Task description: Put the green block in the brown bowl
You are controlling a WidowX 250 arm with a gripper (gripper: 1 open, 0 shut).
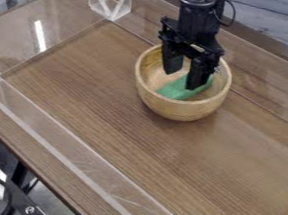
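The brown bowl (150,92) stands on the wooden table toward the back, right of the middle. The green block (178,89) lies inside it on the bowl's floor, leaning toward the right side. My black gripper (189,72) points straight down into the bowl, just above the block. Its fingers (171,61) are spread apart and hold nothing. The fingers hide the block's far end.
Low clear plastic walls (25,113) run around the wooden table (92,112). A small clear plastic bracket (111,2) stands at the back left corner. The bowl sits close to the back right wall.
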